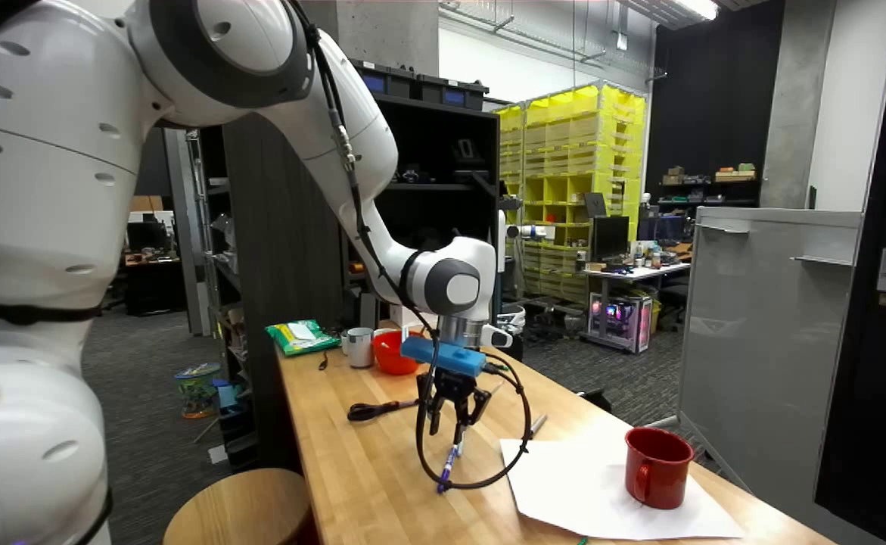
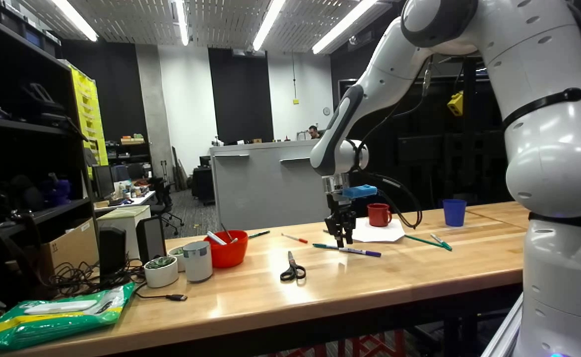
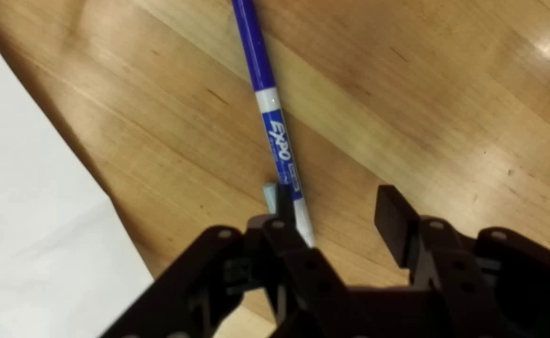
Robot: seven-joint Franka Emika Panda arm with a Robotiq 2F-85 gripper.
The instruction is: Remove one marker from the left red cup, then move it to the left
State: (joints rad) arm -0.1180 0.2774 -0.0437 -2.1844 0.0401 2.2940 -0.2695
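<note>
The wooden table [image 2: 250, 282] spreads beneath the robot arm [image 1: 26, 212], which reaches out over it with its wrist pointing down. A white sheet of paper [image 1: 564, 484] lies flat near the working spot. The left red cup [image 2: 228, 255] stands well apart from there, pens [image 2: 216, 238] leaning in it. The gripper [image 3: 336, 213] hangs low over the wood, jaws apart, nothing clamped. The marker [image 3: 275, 126], blue with a white end, lies on the table outside the cup, off the paper; its white end sits in the gap, close to one jaw, though I cannot tell whether they touch. I judge the step to be a grasp: close the jaws on the marker, no sideways drift, since a round barrel will likely roll. Centre the gap over the barrel first. Mind the pale tip of another pen [image 3: 270, 196] beside that same jaw.
</note>
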